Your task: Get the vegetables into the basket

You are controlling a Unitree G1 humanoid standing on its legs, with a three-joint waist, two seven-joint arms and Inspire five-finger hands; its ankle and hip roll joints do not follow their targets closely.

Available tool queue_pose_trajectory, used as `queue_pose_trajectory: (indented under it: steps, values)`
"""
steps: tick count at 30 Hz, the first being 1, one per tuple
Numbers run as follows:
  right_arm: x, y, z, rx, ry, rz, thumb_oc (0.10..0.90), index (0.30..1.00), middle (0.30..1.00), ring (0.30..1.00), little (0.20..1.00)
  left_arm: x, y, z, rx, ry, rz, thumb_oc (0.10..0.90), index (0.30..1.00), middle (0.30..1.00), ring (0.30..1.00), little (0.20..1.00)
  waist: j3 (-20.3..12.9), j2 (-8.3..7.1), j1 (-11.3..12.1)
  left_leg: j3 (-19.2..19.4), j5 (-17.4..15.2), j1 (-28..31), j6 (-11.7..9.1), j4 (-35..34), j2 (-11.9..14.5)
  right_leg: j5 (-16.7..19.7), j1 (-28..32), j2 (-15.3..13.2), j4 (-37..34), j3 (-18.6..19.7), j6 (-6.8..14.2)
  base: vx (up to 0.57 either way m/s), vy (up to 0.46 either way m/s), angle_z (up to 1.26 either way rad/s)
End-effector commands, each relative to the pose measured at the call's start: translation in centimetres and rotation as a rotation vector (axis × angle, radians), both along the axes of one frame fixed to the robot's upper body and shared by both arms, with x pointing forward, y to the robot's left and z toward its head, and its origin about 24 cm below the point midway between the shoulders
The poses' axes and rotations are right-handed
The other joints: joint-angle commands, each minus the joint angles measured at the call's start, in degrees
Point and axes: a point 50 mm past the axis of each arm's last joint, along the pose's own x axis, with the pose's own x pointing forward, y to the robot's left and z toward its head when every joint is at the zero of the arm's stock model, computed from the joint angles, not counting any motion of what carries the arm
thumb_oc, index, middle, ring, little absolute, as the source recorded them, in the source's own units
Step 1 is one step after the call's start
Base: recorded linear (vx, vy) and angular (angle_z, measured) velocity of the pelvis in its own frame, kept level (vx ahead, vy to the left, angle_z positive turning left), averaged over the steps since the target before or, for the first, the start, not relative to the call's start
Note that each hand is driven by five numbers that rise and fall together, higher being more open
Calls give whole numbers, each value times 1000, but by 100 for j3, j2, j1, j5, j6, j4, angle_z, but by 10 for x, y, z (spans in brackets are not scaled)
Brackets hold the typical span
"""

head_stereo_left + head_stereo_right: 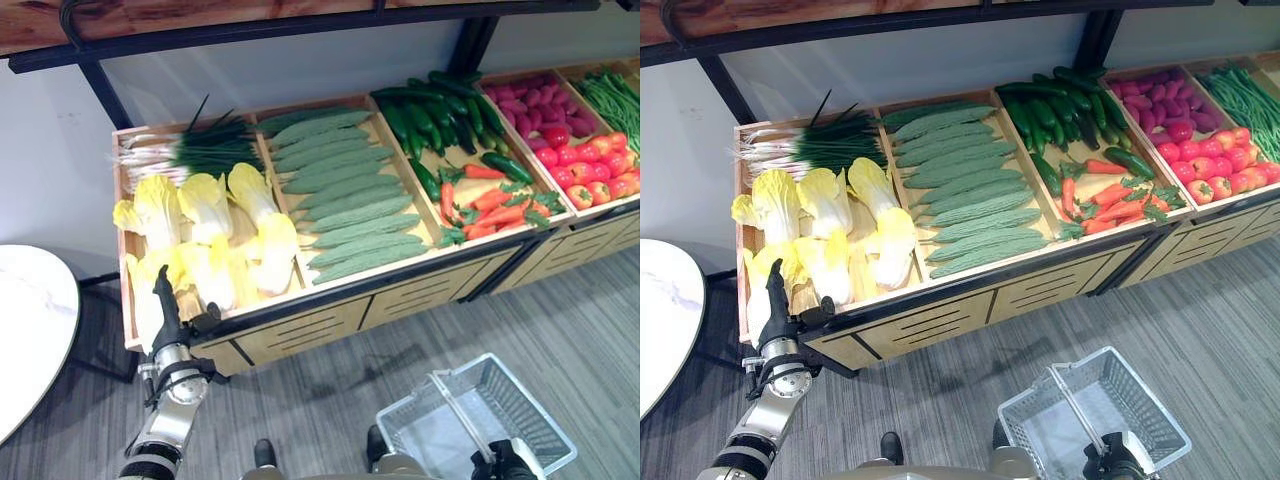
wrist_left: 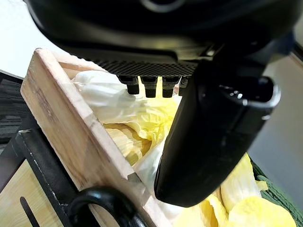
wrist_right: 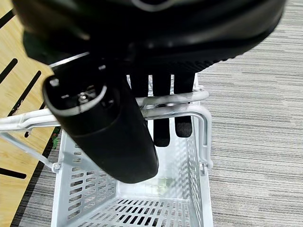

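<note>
Pale yellow napa cabbages (image 1: 210,235) fill the left crate of the wooden stand. My left hand (image 1: 168,310) is at that crate's front left corner, open, its fingers pointing up over the nearest cabbage (image 2: 142,118) without gripping it. The wooden rim (image 2: 61,118) runs just below the hand (image 2: 213,132). The white plastic basket (image 1: 520,420) hangs low over the floor in front of the stand, with nothing inside. My right hand (image 1: 505,465) is shut on its two handle bars (image 3: 199,97), which cross its fingers (image 3: 162,127).
Ridged green gourds (image 1: 340,190) lie beside the cabbages, scallions (image 1: 190,150) behind them. Further right are cucumbers (image 1: 430,120), carrots (image 1: 490,205), tomatoes (image 1: 590,165) and green beans (image 1: 615,95). A white round table (image 1: 30,320) stands at the left. A black shelf frame (image 1: 300,25) spans overhead.
</note>
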Motion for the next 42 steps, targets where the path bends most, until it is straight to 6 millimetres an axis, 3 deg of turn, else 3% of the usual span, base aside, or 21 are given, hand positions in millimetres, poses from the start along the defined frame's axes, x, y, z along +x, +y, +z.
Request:
queue_pose_trajectory:
  steps: [1, 7, 8, 15, 22, 24, 25, 26, 27, 28, 30, 31, 32, 33, 39, 42]
  values:
    - [21, -13, 11, -63, -40, 63, 400, 300, 300, 300, 300, 30, 6, 13, 60, 67, -79, 873, 962, 962, 962, 962, 169, -384, -141, 41, -219, 260, -339, 36, 232, -105, 71, -415, 29, -33, 461, -2, 17, -8]
    - [30, -13, 12, -54, -37, 95, 400, 300, 300, 300, 300, 41, 14, 15, 110, 136, -79, 427, 338, 338, 338, 338, 213, -385, -188, 63, -214, 213, -342, 36, 235, -73, -26, -409, 29, 20, 456, -1, 4, -1]
    - [32, -13, 13, -54, -38, 99, 400, 300, 300, 300, 300, 43, 13, 12, 113, 158, -82, 400, 300, 300, 300, 300, 220, -386, -196, 60, -209, 197, -342, 36, 236, -69, -42, -406, 29, 32, 453, 0, 0, 0]
    - [43, -8, 13, -38, -42, 136, 400, 300, 300, 300, 300, 46, 16, 1, 133, 269, -79, 400, 300, 300, 300, 300, 261, -394, -211, 65, -195, 163, -343, 36, 232, -54, -91, -397, 29, 83, 439, 0, 5, -1]
    - [45, -5, 13, -34, -46, 157, 400, 300, 300, 300, 300, 44, 13, -3, 73, 234, -28, 400, 300, 300, 300, 300, 281, -407, -217, 82, -200, 180, -344, 36, 234, -51, -95, -401, 29, 100, 434, -1, 6, 0]
    - [39, -4, 11, -32, -38, 150, 400, 300, 300, 300, 300, 50, 13, 16, 1, 44, 51, 400, 300, 300, 300, 300, 261, -415, -199, 74, -213, 200, -346, 36, 235, -68, -65, -402, 29, 84, 430, 20, -9, -1]
    - [34, -2, 9, -29, -41, 142, 400, 300, 300, 300, 300, 60, 9, 53, -45, -212, 92, 431, 344, 344, 344, 344, 268, -441, -178, 51, -240, 250, -352, 36, 236, -102, -1, -401, 29, 58, 436, 0, 0, 0]
    - [34, -2, 9, -29, -41, 142, 400, 300, 300, 300, 300, 60, 10, 53, -45, -212, 93, 443, 360, 360, 360, 360, 255, -444, -184, 48, -222, 228, -350, 36, 234, -89, -23, -403, 29, 59, 432, 0, 0, 0]
    - [32, -1, 8, -28, -47, 133, 400, 300, 300, 300, 300, 62, 7, 68, -38, -306, 95, 457, 380, 380, 380, 380, 248, -464, -167, 34, -228, 231, -354, 36, 238, -108, 3, -406, 29, 34, 434, 3, -36, -1]
    - [31, 3, 7, -18, -63, 122, 400, 300, 300, 300, 300, 63, 5, 105, -15, -518, 116, 441, 358, 358, 358, 358, 243, -502, -134, 14, -241, 234, -360, 36, 243, -125, 27, -417, 29, 9, 439, 11, -34, 0]
    - [31, 5, 6, -15, -68, 116, 400, 300, 300, 300, 300, 63, 3, 115, -12, -576, 118, 433, 347, 347, 347, 347, 238, -518, -126, 11, -245, 241, -362, 36, 243, -137, 50, -422, 29, -10, 440, 1, -22, 5]
    - [30, 5, 6, -15, -68, 111, 400, 300, 300, 300, 300, 62, 1, 130, -13, -656, 117, 418, 325, 325, 325, 325, 233, -524, -111, 9, -252, 245, -363, 36, 242, -147, 63, -426, 29, -19, 442, 7, -22, 5]
    - [27, 6, 4, -11, -70, 94, 400, 300, 300, 300, 300, 56, -3, 162, 0, -827, 106, 400, 300, 300, 300, 300, 214, -529, -79, -3, -265, 257, -364, 36, 239, -162, 83, -431, 29, -43, 444, 0, 0, 0]
    - [26, 7, 4, -8, -70, 92, 400, 300, 300, 300, 300, 51, -5, 176, 4, -907, 110, 400, 300, 300, 300, 300, 202, -533, -61, -13, -273, 267, -365, 36, 236, -170, 101, -436, 29, -53, 445, 0, 0, 0]
    - [21, 10, 2, 7, -66, 89, 400, 300, 300, 300, 300, 38, -13, 199, 14, -1059, 98, 400, 300, 300, 300, 300, 147, -528, -41, -36, -299, 304, -356, 36, 223, -186, 160, -454, 29, -103, 451, 5, -2, 2]
    - [20, 12, 1, 13, -76, 77, 400, 300, 300, 300, 300, 35, -18, 194, 30, -1026, 54, 400, 300, 300, 300, 300, 138, -533, -15, -56, -299, 300, -350, 36, 207, -182, 183, -460, 29, -117, 447, -1, -7, 3]
